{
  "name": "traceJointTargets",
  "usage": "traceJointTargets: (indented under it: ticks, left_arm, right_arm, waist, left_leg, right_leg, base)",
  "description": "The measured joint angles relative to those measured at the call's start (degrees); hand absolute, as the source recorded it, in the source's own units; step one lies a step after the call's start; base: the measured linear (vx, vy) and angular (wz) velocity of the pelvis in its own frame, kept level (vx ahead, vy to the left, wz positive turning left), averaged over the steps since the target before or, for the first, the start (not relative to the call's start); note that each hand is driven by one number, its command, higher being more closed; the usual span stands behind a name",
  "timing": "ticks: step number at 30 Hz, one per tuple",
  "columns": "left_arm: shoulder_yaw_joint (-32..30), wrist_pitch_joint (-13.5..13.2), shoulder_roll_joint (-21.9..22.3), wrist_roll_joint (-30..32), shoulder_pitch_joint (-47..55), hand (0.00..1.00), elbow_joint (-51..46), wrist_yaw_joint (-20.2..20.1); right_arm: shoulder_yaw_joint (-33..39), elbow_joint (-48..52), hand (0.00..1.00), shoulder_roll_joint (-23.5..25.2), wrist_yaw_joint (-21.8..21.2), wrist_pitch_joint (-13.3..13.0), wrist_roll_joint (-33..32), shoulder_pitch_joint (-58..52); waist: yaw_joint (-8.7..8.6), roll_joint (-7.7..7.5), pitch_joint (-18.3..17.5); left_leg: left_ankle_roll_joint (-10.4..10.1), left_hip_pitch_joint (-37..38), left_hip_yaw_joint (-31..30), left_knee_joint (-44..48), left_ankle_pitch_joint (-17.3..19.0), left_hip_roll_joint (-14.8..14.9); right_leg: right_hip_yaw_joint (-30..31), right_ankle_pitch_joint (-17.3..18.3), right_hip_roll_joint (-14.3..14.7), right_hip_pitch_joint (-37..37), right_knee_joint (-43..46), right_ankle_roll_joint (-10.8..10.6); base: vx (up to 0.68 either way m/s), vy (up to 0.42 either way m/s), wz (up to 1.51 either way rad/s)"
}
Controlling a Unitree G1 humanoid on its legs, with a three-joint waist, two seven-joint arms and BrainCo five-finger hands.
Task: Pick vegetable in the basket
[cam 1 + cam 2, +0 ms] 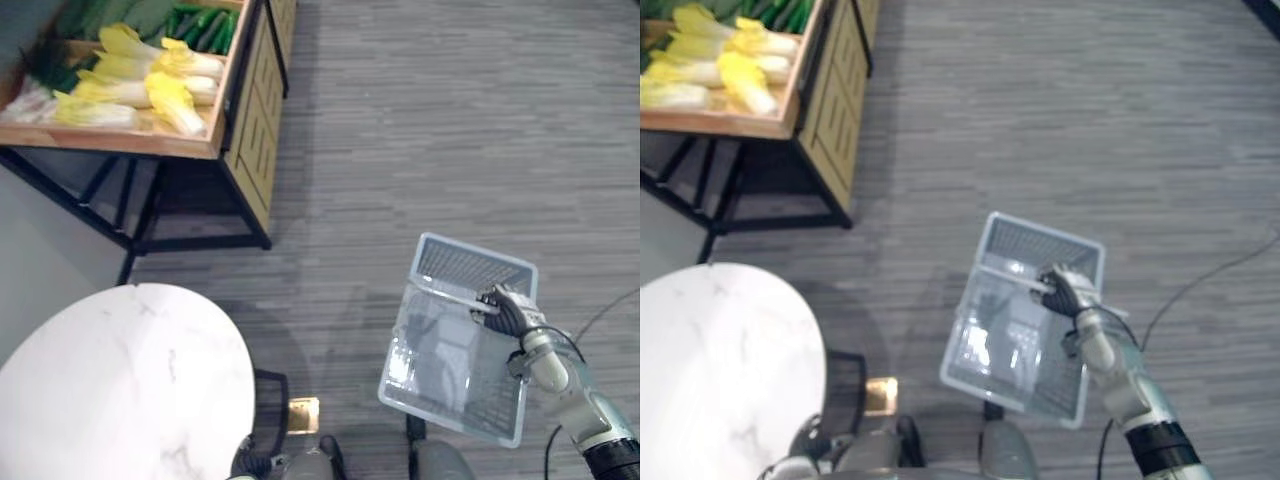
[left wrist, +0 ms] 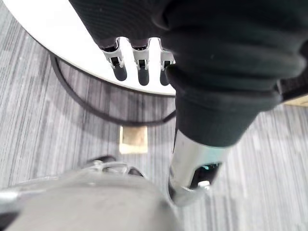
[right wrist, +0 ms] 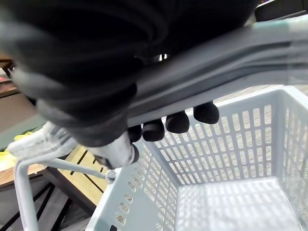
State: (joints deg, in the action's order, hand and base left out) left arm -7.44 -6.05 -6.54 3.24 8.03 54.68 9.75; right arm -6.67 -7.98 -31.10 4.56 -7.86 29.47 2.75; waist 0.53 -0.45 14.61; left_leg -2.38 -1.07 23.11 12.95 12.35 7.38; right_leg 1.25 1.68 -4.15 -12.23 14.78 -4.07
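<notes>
Vegetables on the stand, basket in the right hand

Vegetables lie in the tray of a wooden stand [image 1: 125, 143] at the far left: pale yellow-leafed cabbages [image 1: 150, 85] lying side by side, with dark green cucumbers [image 1: 205, 28] behind them. The grey plastic basket [image 1: 452, 421] hangs well apart from the stand, over the striped grey carpet [image 1: 420, 130] on the robot's right. The right hand [image 1: 508, 312] has its fingers [image 3: 178, 121] curled round the basket's handle [image 3: 231, 62], and the mesh walls and floor of the basket show just beneath them. A round white marble-look table [image 1: 110, 380] stands at the near left, below the stand. The left hand [image 2: 202, 57] hangs by the table's edge above the carpet, fingers [image 2: 142, 67] loosely straight, thumb apart, holding nothing
</notes>
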Motion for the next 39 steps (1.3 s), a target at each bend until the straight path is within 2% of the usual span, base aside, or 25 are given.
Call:
traceJointTargets:
  ticks: [3, 4, 5, 6, 8, 10, 11, 12, 13, 14, 15, 16, 17, 20, 22, 23, 25, 26, 28, 30, 32, 35, 37, 38, 39]
  left_arm:
    - [2.79, 0.05, -1.99, 0.27, 0.16, 0.00, 0.05, 0.06]
    - [3.15, 0.07, -2.29, 0.26, 0.25, 0.00, 0.05, 0.06]
    - [3.20, 0.08, -2.64, 0.24, 0.33, 0.00, 0.00, 0.12]
    - [3.21, 0.12, -2.73, 0.22, -0.01, 0.00, -0.05, 0.14]
    - [3.11, 0.38, -3.11, 0.17, -1.03, 0.00, -0.14, 0.16]
    - [3.12, 0.44, -3.15, 0.14, -2.01, 0.00, -0.23, 0.18]
    - [3.12, 0.48, -3.14, 0.17, -2.59, 0.00, -0.23, 0.22]
    - [3.11, 0.51, -3.14, 0.21, -2.85, 0.00, -0.23, 0.26]
    - [3.08, 0.58, -3.17, 0.23, -3.31, 0.00, -0.23, 0.37]
    - [2.98, 0.57, -3.97, 0.26, -3.66, 0.00, -0.27, 0.61]
    - [2.99, 0.56, -4.17, 0.26, -3.65, 0.00, -0.33, 0.63]
    - [2.94, 0.62, -3.53, 0.28, -4.13, 0.00, 0.36, 0.80]
    - [2.91, 0.70, -2.10, 0.34, -4.17, 0.00, 0.10, 1.06]
    - [2.84, 0.29, -0.07, 0.34, -4.21, 0.00, -0.18, 1.10]
    - [2.78, 0.37, 0.47, 0.22, -3.75, 0.00, 0.03, 1.13]
    - [1.94, 0.35, 0.56, -0.04, -3.65, 0.00, -0.53, 1.27]
    - [1.29, 0.37, 0.59, -0.06, -3.32, 0.00, -0.65, 1.28]
    - [0.51, 0.34, 0.54, -0.23, -2.78, 0.00, -0.93, 1.29]
    - [0.44, 0.31, 0.38, -0.23, -2.55, 0.00, -1.04, 1.22]
    - [0.30, 0.33, 0.22, -0.22, -1.66, 0.00, -1.08, 1.20]
    - [-0.25, -0.08, 0.34, -0.34, -1.06, 0.00, -2.37, 1.12]
    - [-0.04, 0.03, 0.63, -0.14, -1.27, 0.00, -2.69, 1.10]
    - [0.07, 0.33, 0.77, 0.18, -1.33, 0.00, -2.63, 1.11]
    - [0.21, 0.45, 0.96, 0.25, -0.92, 0.00, -2.52, 1.15]
    - [0.04, 0.46, 0.73, 0.30, -1.09, 0.00, -2.26, 1.19]
  right_arm:
    - [0.04, -1.08, 1.00, 1.61, 0.11, -0.03, 1.79, 0.51]
    - [0.04, -1.24, 1.00, 1.94, 0.11, -0.01, 1.82, 0.50]
    - [0.03, -1.25, 1.00, 2.53, 0.11, 0.00, 2.00, 0.29]
    - [0.04, -1.24, 1.00, 2.66, 0.11, 0.00, 2.05, 0.30]
    - [0.20, -1.24, 1.00, 2.70, 0.13, 0.04, 2.07, 0.64]
    - [0.78, -1.24, 1.00, 2.85, 0.13, 0.11, 2.08, 1.15]
    - [1.32, -1.24, 1.00, 2.87, 0.13, 0.15, 2.10, 1.66]
    - [1.65, -1.20, 1.00, 2.91, 0.14, 0.15, 2.11, 1.82]
    - [2.37, -1.11, 1.00, 2.90, 0.18, 0.18, 2.13, 1.85]
    - [3.48, -0.49, 1.00, 2.98, 0.19, 0.39, 2.27, 1.35]
    - [3.75, -0.19, 1.00, 3.02, 0.19, 0.47, 2.30, 1.04]
    - [4.53, 0.65, 1.00, 2.43, 0.24, 1.03, 2.61, 0.19]
    - [5.35, 0.83, 1.00, 2.39, 0.29, 1.94, 3.83, 0.24]
    - [6.81, 1.31, 1.00, 2.22, 0.31, 2.45, 4.27, -0.27]
    - [6.62, 1.52, 1.00, 1.65, 0.31, 2.47, 4.29, -0.91]
    - [6.36, 1.35, 1.00, 1.11, 0.30, 2.54, 4.28, -1.49]
    - [5.55, 1.32, 1.00, 0.92, 0.28, 2.51, 4.24, -1.94]
    - [4.69, 1.34, 1.00, 0.78, 0.30, 2.38, 4.18, -2.22]
    - [4.48, 1.47, 1.00, 0.76, 0.36, 2.30, 4.18, -2.19]
    - [4.23, 1.46, 1.00, 0.79, 0.36, 2.29, 4.17, -2.25]
    - [4.40, 1.45, 1.00, 0.80, 0.39, 2.28, 4.17, -2.41]
    - [4.98, 1.07, 1.00, 0.81, 0.44, 2.32, 4.25, -3.02]
    - [5.27, 0.34, 1.00, 0.83, 0.44, 2.42, 4.25, -3.70]
    - [5.36, 0.33, 1.00, 0.74, 0.44, 2.41, 4.25, -3.98]
    - [5.55, 0.10, 1.00, 1.48, 0.43, 2.43, 4.26, -4.03]
  waist:
    - [-0.15, -1.84, 1.15]
    - [-0.26, -1.98, 1.29]
    - [-0.53, -1.80, 1.36]
    - [-0.98, -2.09, 1.23]
    - [-0.76, -1.84, 1.38]
    - [-0.32, -1.37, 1.65]
    - [-0.28, -1.11, 1.80]
    - [-0.26, -1.12, 1.79]
    - [-0.29, -1.50, 1.57]
    - [-0.38, -1.99, 1.39]
    - [-0.41, -2.11, 1.37]
    - [-0.45, -0.91, 1.37]
    - [-0.82, 1.69, 0.48]
    - [-2.04, 2.31, 0.24]
    - [-1.89, 2.10, 0.23]
    - [-1.62, 2.12, 0.29]
    - [-1.18, 2.19, 0.31]
    - [-0.51, 1.54, 0.69]
    - [-0.02, 1.66, 0.62]
    - [0.04, 1.69, 0.60]
    - [0.26, 1.62, 0.51]
    - [0.42, 1.59, 0.46]
    - [0.40, 2.45, -0.05]
    - [0.43, 2.83, -0.48]
    - [0.44, 2.11, -0.48]
  left_leg:
    - [0.99, 5.24, 2.95, -0.76, 2.60, -0.81]
    - [1.17, 6.12, 3.21, -0.72, 2.98, -0.84]
    - [1.24, 7.02, 3.33, -0.80, 3.28, -0.77]
    - [1.22, 7.27, 3.52, -0.95, 3.27, -0.67]
    - [1.10, 6.99, 3.65, -1.03, 3.21, 0.20]
    - [0.57, 6.70, 3.81, -1.04, 2.92, 1.29]
    - [0.04, 6.66, 3.58, -1.22, 2.61, 2.07]
    - [-0.33, 6.67, 3.31, -1.27, 2.40, 2.35]
    - [-1.26, 6.76, 2.92, -1.32, 1.97, 2.65]
    - [-4.65, 8.11, 2.56, -1.79, 2.06, 3.24]
    - [-5.30, 8.59, 2.25, -2.03, 2.05, 3.28]
    - [-8.32, 10.28, 0.90, -3.20, 2.43, 4.61]
    - [-10.43, 9.45, 0.30, -3.85, 0.23, 7.60]
    - [-11.13, 7.08, -4.05, -0.31, -5.78, 10.74]
    - [-10.39, 3.43, -7.16, 7.89, -8.81, 12.50]
    - [-8.33, 0.01, -8.19, 14.50, -14.47, 14.01]
    - [-5.92, -1.53, -7.33, 17.73, -20.85, 15.64]
    - [-5.08, -2.95, -4.92, 22.70, -23.56, 17.67]
    - [-3.83, -6.00, -0.20, 30.61, -16.20, 18.15]
    - [-2.59, -8.48, 5.15, 32.22, -11.90, 17.81]
    - [-2.75, -11.75, 9.72, 26.84, -9.77, 16.82]
    - [-2.73, -12.37, 12.78, 9.08, -11.42, 11.87]
    - [-2.23, -11.66, 10.32, -5.11, -19.81, 8.26]
    - [-0.29, -10.90, 7.71, -9.17, -27.55, 7.62]
    - [1.11, -10.22, 7.12, -9.14, -25.52, 6.71]
  right_leg:
    - [-7.56, 0.08, -3.40, -6.99, 19.47, -0.25]
    - [-8.81, 0.03, -4.17, -7.17, 20.84, -0.34]
    - [-12.31, 0.85, -6.12, -7.49, 22.86, 0.87]
    - [-15.87, 2.12, -8.31, -7.73, 22.99, 2.80]
    - [-19.22, 2.51, -10.73, -7.54, 18.68, 3.34]
    - [-19.83, 2.00, -12.16, -7.51, 10.79, 2.68]
    - [-19.39, 0.57, -12.88, -7.51, 4.74, 0.55]
    - [-19.15, -0.32, -13.27, -7.51, 1.87, -0.30]
    - [-17.79, -3.09, -13.86, -7.47, -3.14, -0.35]
    - [-16.10, -7.69, -14.20, -6.06, -7.09, -0.35]
    - [-15.97, -8.98, -14.36, -5.68, -7.14, 0.25]
    - [-16.47, -10.95, -14.09, -4.74, -4.48, -4.93]
    - [-18.26, -7.79, -12.01, -5.89, -1.10, -2.67]
    - [-21.51, 0.77, -12.40, -7.11, 8.42, -0.72]
    - [-23.23, 5.12, -13.02, -6.18, 12.52, -0.24]
    - [-24.62, 7.25, -13.21, -4.07, 13.15, 0.39]
    - [-25.70, 8.08, -12.65, -1.39, 11.92, 0.99]
    - [-26.46, 8.53, -11.84, 2.29, 8.62, 1.71]
    - [-27.34, 9.16, -11.12, 5.77, 5.53, 2.75]
    - [-28.72, 9.23, -9.77, 8.79, 2.68, 2.88]
    - [-30.81, 9.09, -8.52, 10.71, 0.88, 2.63]
    - [-33.53, 8.92, -8.66, 12.23, -0.11, 2.32]
    - [-35.04, 8.79, -8.90, 13.67, -0.03, 1.20]
    - [-35.31, 9.64, -8.97, 14.54, 0.47, -1.14]
    - [-35.33, 10.18, -9.58, 15.21, 0.48, -2.31]
  base:
    - [-0.02, 0.086, -0.38]
    - [0.01, 0.054, -0.12]
    - [0.03, 0.031, -0.07]
    - [0.04, 0.021, -0.04]
    - [0.08, -0.036, -0.11]
    - [0.16, -0.151, -0.15]
    - [0.18, -0.197, -0.08]
    - [0.23, -0.268, -0.03]
    - [0.28, -0.336, 0.12]
    - [0.30, -0.363, 0.16]
    - [0.37, -0.408, 0.29]
    - [0.34, -0.379, 0.27]
    - [0.32, -0.364, 0.32]
    - [0.24, -0.339, 0.45]
    - [0.26, -0.444, 0.55]
    - [0.25, -0.441, 0.50]
    - [0.20, -0.275, 0.24]
    - [0.21, -0.261, 0.11]
    - [0.17, -0.225, 0.10]
    - [0.12, -0.162, 0.17]
    - [0.17, -0.089, 0.25]
    - [0.18, 0.061, 0.28]
    - [0.27, 0.185, 0.26]
    - [0.29, 0.222, 0.20]
    - [0.29, 0.209, 0.38]
